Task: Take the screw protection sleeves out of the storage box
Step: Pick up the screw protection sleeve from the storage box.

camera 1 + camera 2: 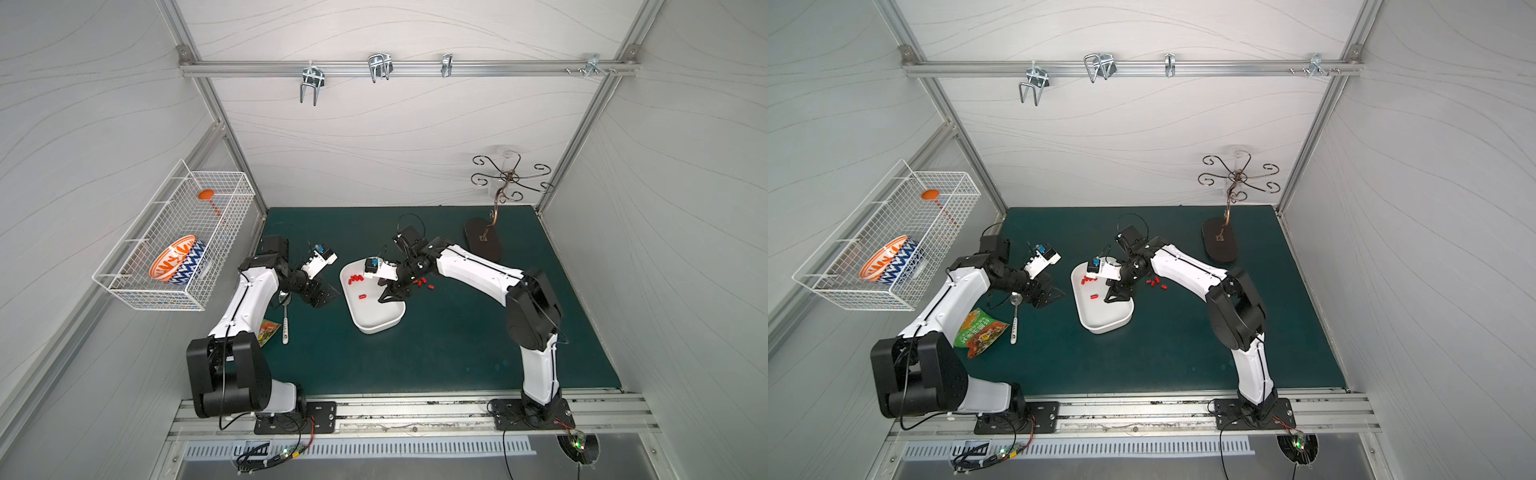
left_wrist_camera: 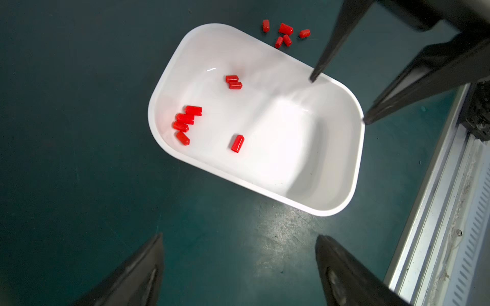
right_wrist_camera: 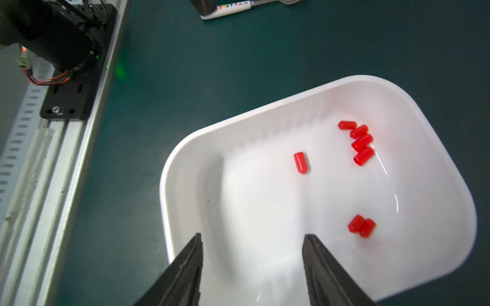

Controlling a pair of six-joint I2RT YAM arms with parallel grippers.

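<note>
Bimanual cell, top and wrist views. The box [image 1: 374,318] [image 1: 1105,318] sits near the middle of the bench [image 1: 457,353], its long axis slightly skewed to the front edge.

Seven sleeves lie inside it: a cluster of four [image 2: 187,122] [image 3: 359,143], a touching pair [image 2: 233,82] [image 3: 362,226] and a single one [image 2: 237,143] [image 3: 301,162]. Five more [image 2: 285,31] [image 1: 422,283] lie on the bench just beside the box, on the side toward the right edge.

The right arm rises from the front edge to a raised elbow and reaches inward with its wrist bent down. The right gripper [image 1: 390,296] [image 3: 252,235] hangs over the box interior, fingers [image 3: 318,254] apart and holding nothing.

The left arm is folded. The left gripper [image 1: 328,296] [image 2: 238,236] points at the box from the left-edge side, above bare bench, fingers [image 2: 148,265] spread wide and holding nothing.
</note>
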